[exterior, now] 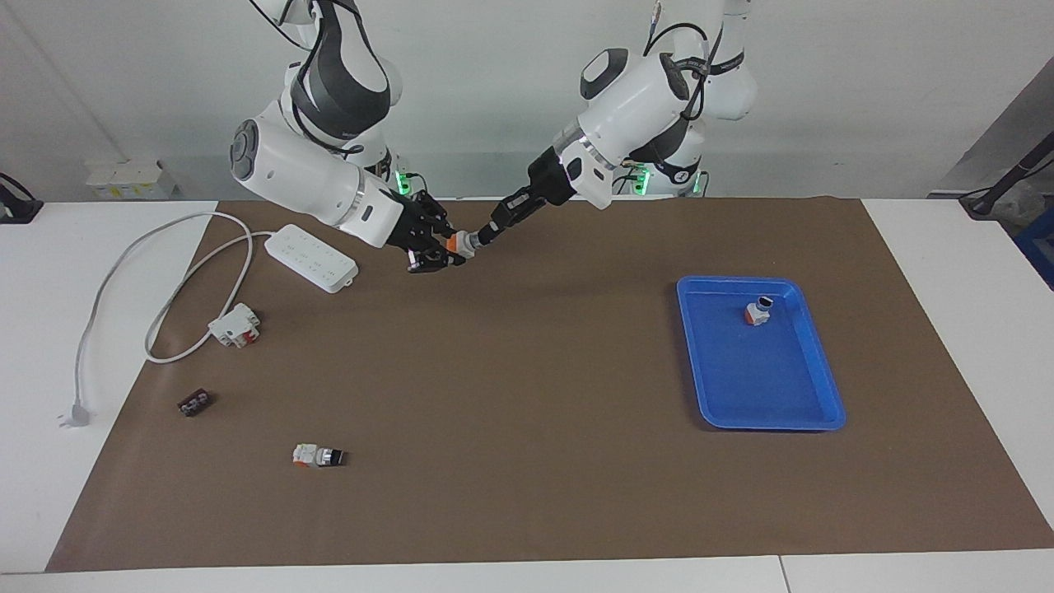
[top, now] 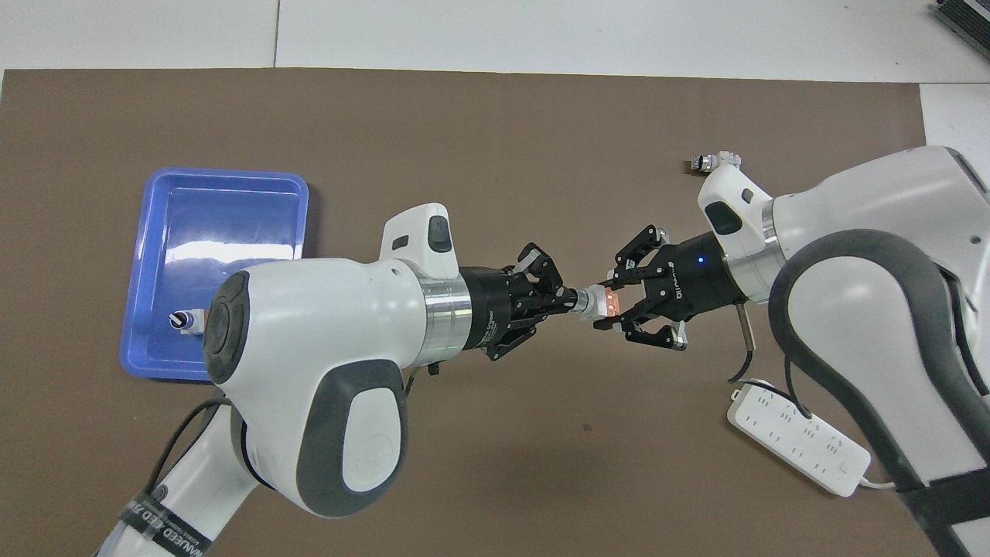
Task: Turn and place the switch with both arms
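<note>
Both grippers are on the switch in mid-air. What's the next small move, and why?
Probably finish the left gripper's wrist twist on the black knob while the right gripper holds the orange-and-white selector switch steady; the blue plastic tray, with one switch in it, awaits afterwards.

Only partly readable white lettering, "…NUEED FEED…", stands on a black band (top: 166,520) around the left white robot arm (top: 309,402), lower left of the overhead frame.

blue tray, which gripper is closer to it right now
Left. The left gripper and the right gripper meet on the switch, held up in the air, and the left one is on the side toward the blue tray.
</note>
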You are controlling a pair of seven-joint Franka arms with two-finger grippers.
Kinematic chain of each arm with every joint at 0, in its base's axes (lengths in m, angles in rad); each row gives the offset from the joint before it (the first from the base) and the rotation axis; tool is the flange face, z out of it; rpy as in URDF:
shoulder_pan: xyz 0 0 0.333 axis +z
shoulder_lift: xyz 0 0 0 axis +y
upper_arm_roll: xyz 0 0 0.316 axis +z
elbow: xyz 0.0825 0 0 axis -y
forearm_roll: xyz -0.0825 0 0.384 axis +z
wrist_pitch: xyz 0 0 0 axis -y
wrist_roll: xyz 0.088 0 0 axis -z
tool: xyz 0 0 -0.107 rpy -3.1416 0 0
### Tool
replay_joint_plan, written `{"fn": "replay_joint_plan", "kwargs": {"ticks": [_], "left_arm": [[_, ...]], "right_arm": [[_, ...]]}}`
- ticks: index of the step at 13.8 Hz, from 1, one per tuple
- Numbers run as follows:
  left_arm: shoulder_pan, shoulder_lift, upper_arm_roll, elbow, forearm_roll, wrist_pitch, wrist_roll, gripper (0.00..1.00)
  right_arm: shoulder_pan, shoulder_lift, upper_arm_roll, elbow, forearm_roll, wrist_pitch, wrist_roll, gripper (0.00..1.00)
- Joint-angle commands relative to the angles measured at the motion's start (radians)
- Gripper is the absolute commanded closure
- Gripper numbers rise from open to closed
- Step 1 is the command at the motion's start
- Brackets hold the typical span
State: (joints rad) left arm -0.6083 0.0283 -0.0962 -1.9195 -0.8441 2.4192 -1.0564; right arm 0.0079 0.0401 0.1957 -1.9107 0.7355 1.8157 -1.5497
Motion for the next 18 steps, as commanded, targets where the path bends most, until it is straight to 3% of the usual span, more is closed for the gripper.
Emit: {"fn": "replay_joint_plan", "kwargs": {"ticks": [1,6,14,15,16,18], "left_arm": [[0.013,-0.001,0.004,0.004,-0.004,0.038,-0.137,1.00],[0.013,-0.005,0.006,0.002,0.007,0.037,-0.388,1.00],[0.009,-0.011,0.006,0.002,0.010,0.043,-0.502,1.00],[0.009,-0.011,0.006,0.002,0.010,0.044,-0.505,1.00],[0.009,-0.011,0.006,0.002,0.010,0.044,-0.502,1.00],[0.012,-0.010,0.006,0.002,0.022,0.046,-0.498,1.00]], "right_arm": [[-0.002,-0.017,0.005,-0.021,0.010,-0.023,0.016,1.00],[-0.002,-0.019,0.005,-0.021,0.010,-0.023,0.016,1.00],[-0.002,-0.019,0.005,-0.021,0.010,-0.021,0.022,1.00],[-0.002,-0.019,0.005,-0.021,0.010,-0.018,0.025,0.68],[0.000,-0.019,0.005,-0.021,0.010,-0.016,0.023,0.01],[-0.002,-0.019,0.005,-0.021,0.008,-0.018,0.025,0.00]]}}
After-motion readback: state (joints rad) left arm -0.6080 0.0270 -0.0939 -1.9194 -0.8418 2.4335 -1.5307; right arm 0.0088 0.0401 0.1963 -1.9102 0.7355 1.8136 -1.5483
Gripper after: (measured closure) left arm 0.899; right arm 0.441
